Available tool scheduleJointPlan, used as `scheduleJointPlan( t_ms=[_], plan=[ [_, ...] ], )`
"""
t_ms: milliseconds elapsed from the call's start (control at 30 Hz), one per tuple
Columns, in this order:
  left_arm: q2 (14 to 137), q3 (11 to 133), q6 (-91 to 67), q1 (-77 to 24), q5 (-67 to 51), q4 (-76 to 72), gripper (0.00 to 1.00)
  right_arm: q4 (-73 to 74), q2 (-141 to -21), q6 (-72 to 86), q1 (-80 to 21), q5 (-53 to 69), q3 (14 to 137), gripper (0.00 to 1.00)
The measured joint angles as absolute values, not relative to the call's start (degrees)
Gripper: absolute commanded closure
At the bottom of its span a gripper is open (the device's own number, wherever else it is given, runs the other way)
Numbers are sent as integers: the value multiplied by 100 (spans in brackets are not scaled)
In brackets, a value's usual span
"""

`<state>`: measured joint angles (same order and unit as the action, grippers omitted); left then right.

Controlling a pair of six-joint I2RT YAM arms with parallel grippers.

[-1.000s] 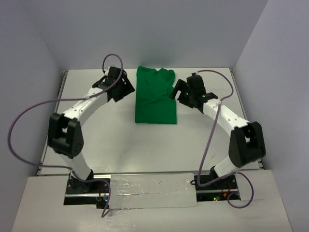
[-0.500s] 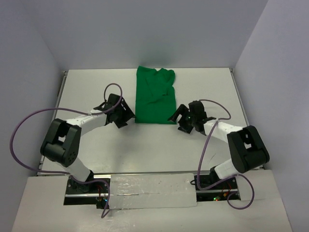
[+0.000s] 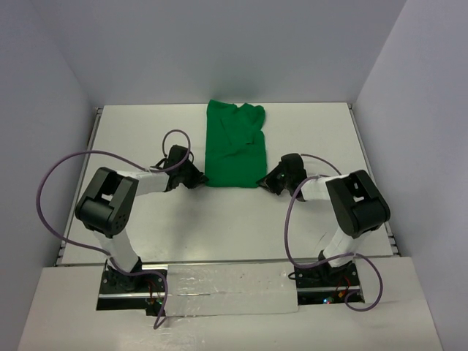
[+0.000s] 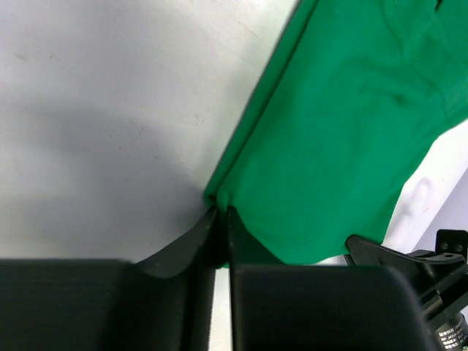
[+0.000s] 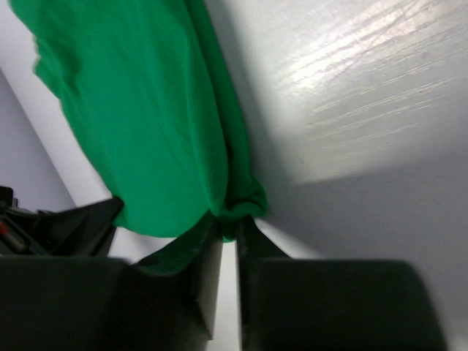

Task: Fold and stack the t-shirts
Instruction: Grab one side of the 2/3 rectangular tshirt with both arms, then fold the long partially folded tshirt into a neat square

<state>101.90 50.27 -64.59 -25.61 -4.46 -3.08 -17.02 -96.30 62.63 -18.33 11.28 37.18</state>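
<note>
Overhead, the green t-shirt (image 3: 234, 146) lies as a folded strip on the bench (image 3: 131, 139), with the left end effector (image 3: 196, 178) and right end effector (image 3: 265, 180) low at its two near corners, probably to lift that edge for another fold. From the left wrist, the jaws are pinched tight on the near-left corner's layered hem. From the right wrist, the jaws likewise clamp a bunched bit of the near-right corner.

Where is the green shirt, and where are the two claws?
green t-shirt (image 3: 232, 150): top view, middle of the cloth.
left claw (image 4: 221, 216): left wrist view, between its fingertips, pinching the shirt's corner.
right claw (image 5: 229, 225): right wrist view, between its fingertips, pinching the other near corner.
</note>
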Motion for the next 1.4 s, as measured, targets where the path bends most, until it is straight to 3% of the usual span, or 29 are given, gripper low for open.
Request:
scheduleJointPlan(
  t_ms=[233, 433, 767, 1000, 1133, 1400],
  plan=[
    [10300, 5164, -6352, -2589, -365, -202, 90, -1546, -9628, 6154, -1835, 1021, 3769, 91],
    [9849, 4922, -6222, -2764, -246, 74, 90, -1284, -8948, 5852, -1877, 1015, 3572, 91],
    [7817, 3824, -6542, -3876, -43, 1076, 90, -95, -6549, 5365, -2448, 825, 2436, 91],
    [6576, 3809, -6981, -4538, 338, 2099, 90, 1177, -4913, 5188, -2725, 484, 2458, 91],
    [6417, 4199, -7108, -4566, 617, 2547, 90, 1548, -4960, 5038, -2745, 319, 2911, 91],
    [7444, 5972, -6688, -4091, 1225, 3032, 90, 1558, -6575, 4591, -2715, -149, 4738, 91]
  ],
)
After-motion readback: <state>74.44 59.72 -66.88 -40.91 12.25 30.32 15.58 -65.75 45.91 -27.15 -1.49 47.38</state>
